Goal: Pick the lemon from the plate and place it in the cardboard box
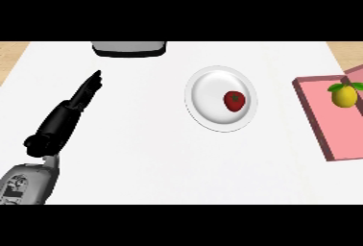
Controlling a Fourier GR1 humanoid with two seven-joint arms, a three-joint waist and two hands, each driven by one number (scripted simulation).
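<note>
Lemon [345, 95]: it is not on the plate [212, 84] at all. It lies to the right of the plate, well apart from it, inside the pink open box [333, 129] that the view's right edge cuts off. What sits on the plate is a small red fruit [235, 101] with a dark green top, a little right of the plate's middle. Going by this, the placing looks done, or the lemon was never where the task says.

The left hand [64, 117] is far to the left of the plate, lying low over the white surface [156, 153], its fingers straight and together, pointing away from the robot and holding nothing. The right hand does not show, so I cannot tell how its fingers are. A grey object [129, 48] sits beyond the plate to its left, at the far edge.

The main risk is a wrong pick: a reach aimed at the plate would close on the red fruit, not the lemon. A second risk is disturbing the lemon. It is round and would likely roll if the box were nudged. A hand crossing toward the box could also clip the plate's rim and shift it.
</note>
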